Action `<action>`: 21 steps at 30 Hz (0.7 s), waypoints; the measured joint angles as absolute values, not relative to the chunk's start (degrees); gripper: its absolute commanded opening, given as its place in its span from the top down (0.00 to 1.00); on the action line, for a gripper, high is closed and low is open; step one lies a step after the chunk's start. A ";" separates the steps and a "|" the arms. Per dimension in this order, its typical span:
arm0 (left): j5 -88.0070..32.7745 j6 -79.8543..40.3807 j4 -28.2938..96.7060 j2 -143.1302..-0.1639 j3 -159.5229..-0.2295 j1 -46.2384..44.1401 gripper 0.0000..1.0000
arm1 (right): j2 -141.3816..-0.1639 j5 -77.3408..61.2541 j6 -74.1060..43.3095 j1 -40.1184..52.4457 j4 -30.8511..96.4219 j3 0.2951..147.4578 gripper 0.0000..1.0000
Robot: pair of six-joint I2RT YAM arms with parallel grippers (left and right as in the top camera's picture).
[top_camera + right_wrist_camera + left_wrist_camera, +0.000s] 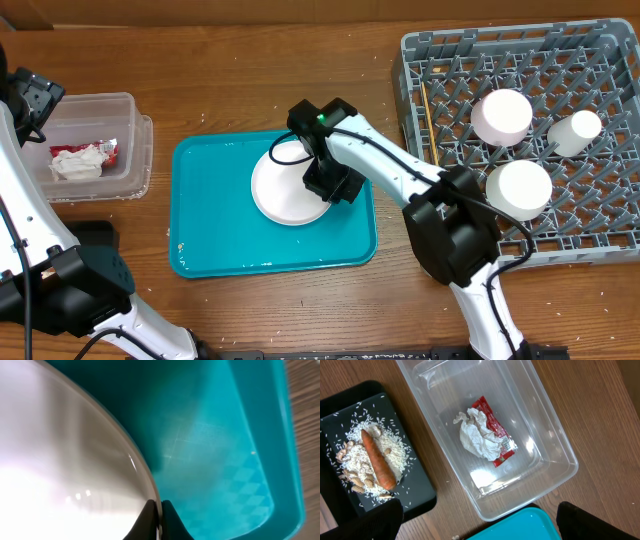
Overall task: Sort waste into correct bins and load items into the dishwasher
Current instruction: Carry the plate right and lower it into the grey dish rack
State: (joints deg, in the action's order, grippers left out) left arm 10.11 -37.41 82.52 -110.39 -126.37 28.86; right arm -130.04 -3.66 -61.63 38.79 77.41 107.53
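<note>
Right claw: we see the right gripper (159, 519) pinched shut on the rim of the white plate (60, 485).
Plate: it lies on the teal tray (215, 245), towards the tray's right side.
Left claw: we find the left gripper (480, 510) with its fingers wide apart, holding nothing, above the clear tub (560, 445).
Tub: we see the crumpled napkin (477, 435) lying on the red wrapper (496, 435).
Black tray (415, 477): just beside the tub, it carries the carrot stick (377, 460) across rice and beige scraps (355, 477).
Dish rack (600, 245): we count two bowls (502, 117), a small cup (575, 132) and chopsticks (430, 120) near its left edge.
</note>
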 measured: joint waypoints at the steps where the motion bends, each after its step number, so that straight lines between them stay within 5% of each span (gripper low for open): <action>1: 10.11 -37.41 82.52 -110.39 -126.37 28.86 0.00 | -129.19 -3.03 -61.17 38.76 77.23 107.46 0.96; 9: 10.11 -37.41 82.52 -110.39 -126.37 28.86 0.00 | -115.22 3.57 -49.80 33.95 73.21 107.35 0.96; 21: 10.11 -37.41 82.52 -110.39 -126.37 28.86 0.00 | -100.27 23.27 -28.77 7.75 61.43 108.01 0.96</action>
